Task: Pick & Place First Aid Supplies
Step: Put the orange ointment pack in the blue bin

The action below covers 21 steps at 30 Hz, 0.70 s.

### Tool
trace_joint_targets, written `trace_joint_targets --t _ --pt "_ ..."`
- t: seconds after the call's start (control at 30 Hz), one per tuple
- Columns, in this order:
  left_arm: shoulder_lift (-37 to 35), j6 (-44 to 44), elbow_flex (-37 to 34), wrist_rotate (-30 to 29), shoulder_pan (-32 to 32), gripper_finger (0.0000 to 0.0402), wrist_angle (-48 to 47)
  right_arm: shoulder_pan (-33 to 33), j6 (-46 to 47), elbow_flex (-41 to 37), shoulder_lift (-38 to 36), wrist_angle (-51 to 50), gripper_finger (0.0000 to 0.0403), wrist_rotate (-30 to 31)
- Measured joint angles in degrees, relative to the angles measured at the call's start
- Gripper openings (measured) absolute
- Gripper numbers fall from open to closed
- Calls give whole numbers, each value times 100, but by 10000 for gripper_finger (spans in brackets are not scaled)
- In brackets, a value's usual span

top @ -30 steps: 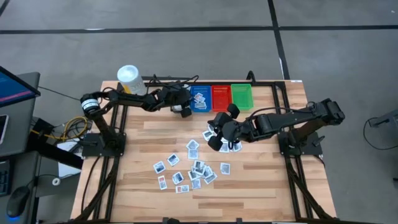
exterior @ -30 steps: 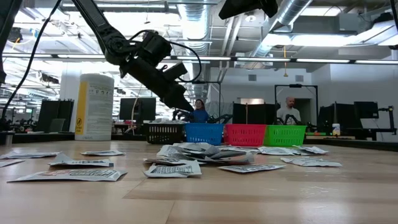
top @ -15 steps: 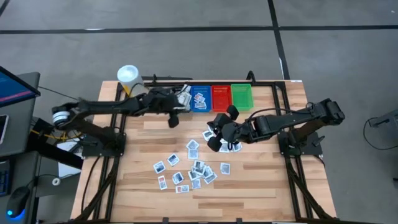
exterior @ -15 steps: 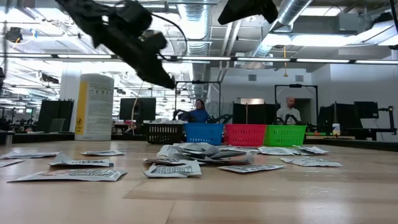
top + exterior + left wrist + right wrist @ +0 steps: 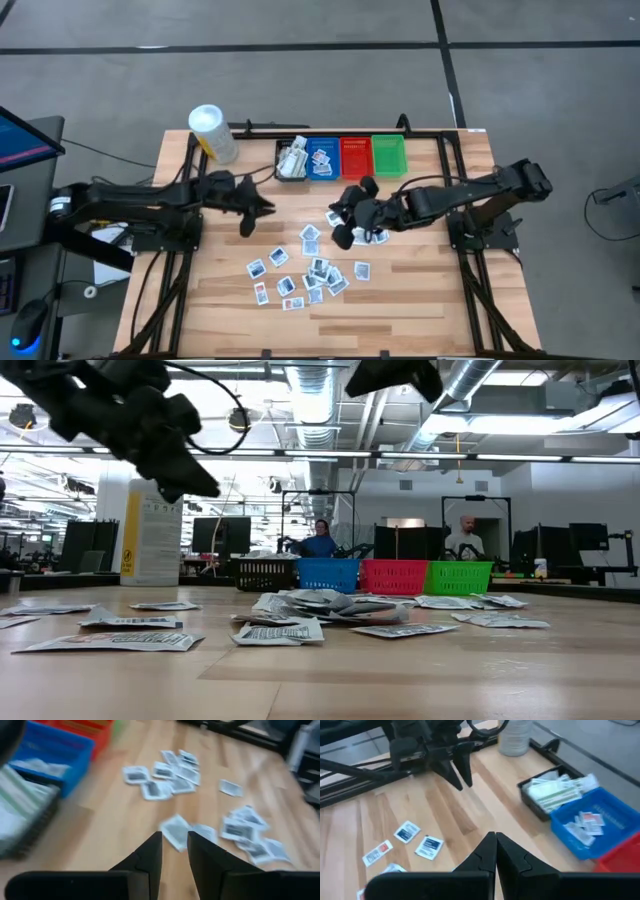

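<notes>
Looking down on the wooden worktop (image 5: 420, 290), we see the first aid packets (image 5: 310, 272) scattered in a loose cluster from the centre toward six o'clock, with bare wood open toward the three, nine and six o'clock edges. At twelve o'clock, along the far edge, four bins stand side by side: a black bin (image 5: 291, 160) holding pale packets, then a blue bin (image 5: 322, 157) with a few packets, a red bin (image 5: 355, 155) and a green bin (image 5: 389, 152). A white tub (image 5: 212, 133) with a yellow label stands at the eleven o'clock corner; its print is too small for us to read. Our left hand (image 5: 268, 207) hangs above bare wood at about ten o'clock from the pile, clear of the bins, its two fingers (image 5: 150, 857) parted by a narrow gap with nothing between them. Our right hand (image 5: 345, 224) sits over the two o'clock fringe of the pile, fingers (image 5: 487, 852) pressed together and holding nothing. In the level view the packets (image 5: 300, 615) lie flat, their dark print unreadable, and two people (image 5: 322, 540) stand in the room beyond.
</notes>
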Motion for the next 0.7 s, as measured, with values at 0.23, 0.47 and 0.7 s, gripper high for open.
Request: trace_joint_targets --t 0.23,0.47,0.7 --pt "-312 -523 -387 238 -544 92 21 35 -129 -7 748 942 1 -392" --pt "-434 -477 -590 788 -594 92 63 28 -72 -25 1568 2148 1 -1218" --pt "-450 -460 -850 1574 -710 92 53 196 -66 37 2055 3094 1 -1382"
